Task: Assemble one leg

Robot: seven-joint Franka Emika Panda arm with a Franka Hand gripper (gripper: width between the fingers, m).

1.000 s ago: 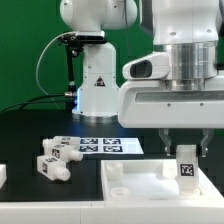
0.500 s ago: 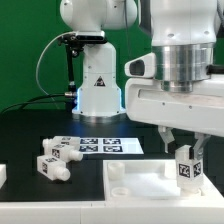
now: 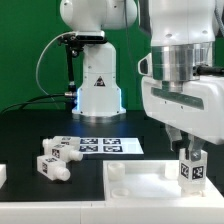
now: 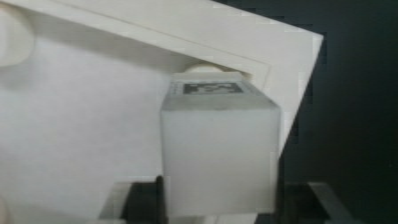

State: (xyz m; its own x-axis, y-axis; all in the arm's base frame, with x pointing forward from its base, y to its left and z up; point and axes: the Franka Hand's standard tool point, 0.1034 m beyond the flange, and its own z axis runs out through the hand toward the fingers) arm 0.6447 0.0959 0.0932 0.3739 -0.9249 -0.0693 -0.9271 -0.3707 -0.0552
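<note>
Even bright lighting washing out white surfaces, black table staying dark, wrist view showing soft, blurring close-up, low resolution throughout

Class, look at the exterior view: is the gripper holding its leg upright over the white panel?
Yes: the gripper clamps the leg upright above the panel corner.

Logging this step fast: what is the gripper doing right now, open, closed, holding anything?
Gripper: closed on a leg, held upright over the corner of the white panel.
</note>
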